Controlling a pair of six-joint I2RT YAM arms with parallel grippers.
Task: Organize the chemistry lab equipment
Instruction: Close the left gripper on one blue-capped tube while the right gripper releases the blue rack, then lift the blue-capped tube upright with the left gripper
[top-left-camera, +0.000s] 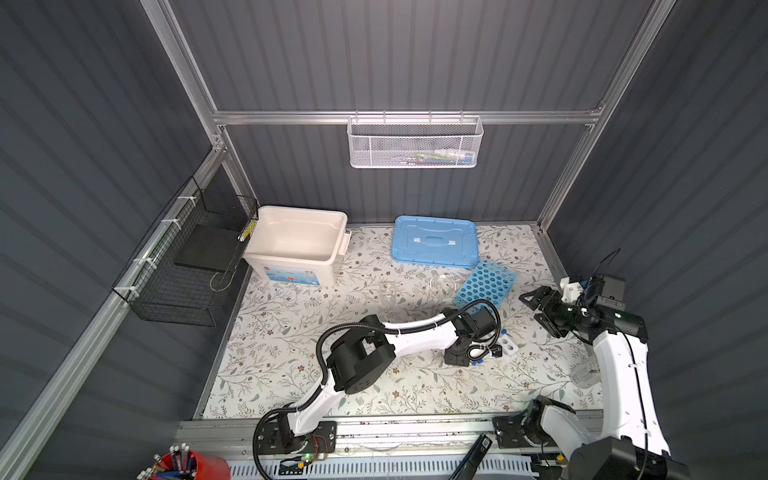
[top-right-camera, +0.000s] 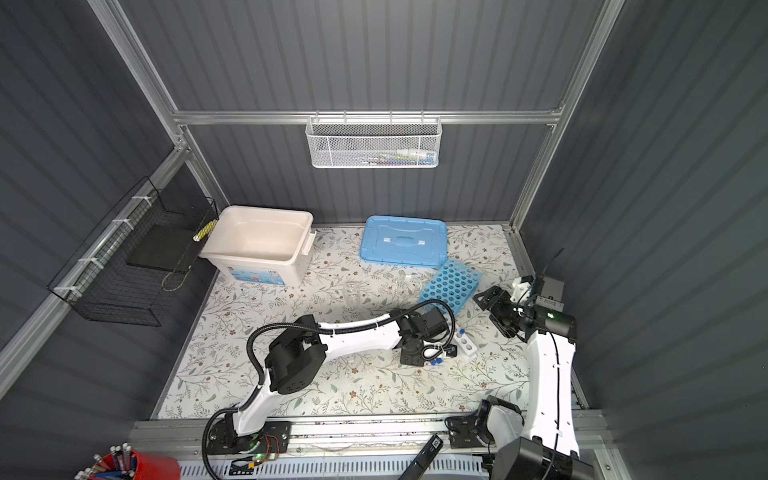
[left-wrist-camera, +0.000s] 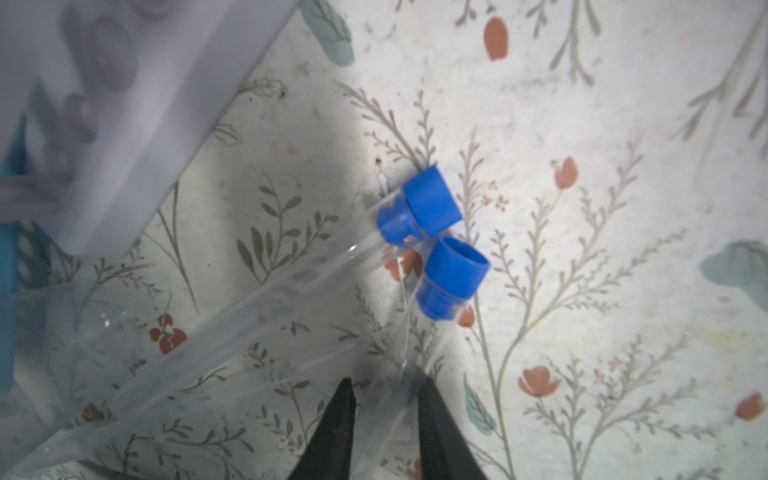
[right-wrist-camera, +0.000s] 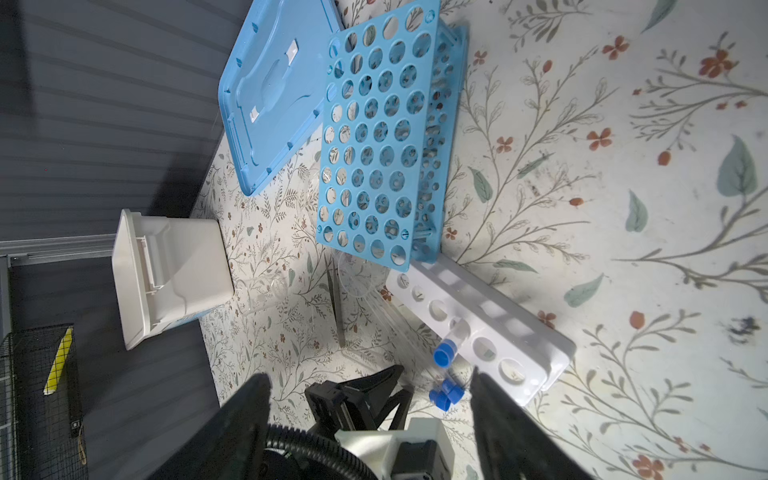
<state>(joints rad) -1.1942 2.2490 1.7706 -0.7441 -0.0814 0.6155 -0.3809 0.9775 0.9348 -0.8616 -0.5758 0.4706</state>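
Just beside the small white rack (top-left-camera: 508, 344), on its side nearer the arm bases, two long clear tubes lie on the floral counter (top-left-camera: 286, 374) with their blue caps touching. The left tool (left-wrist-camera: 386, 401) sits low over them. Its jaws stand narrow, one on each side of the barrel of the blue-capped tube (left-wrist-camera: 452, 277), some way below the cap. They are still closing and the barrel is not yet pinched; it lies on the counter and is not lifted. The second tube (left-wrist-camera: 428, 203) runs off at an angle toward the white rack, and other clear lengths alongside it are too faint to tell apart.

The tube between the jaws looks light, stiff, round and smooth-walled, so it probably rolls and slips easily. Its thin clear wall may crack under a hard squeeze. A gentle hold on the barrel close under the cap seems best, because the cap's shoulder would stop it sliding through. Since the caps touch, raising one may drag its neighbour.

The right tool (top-left-camera: 535, 309) hangs in the air to the right of the white rack, jaws wide apart, holding nothing. The blue many-holed rack (top-left-camera: 485, 286) sits tilted just beyond the white rack, its holes empty as far as I can see.
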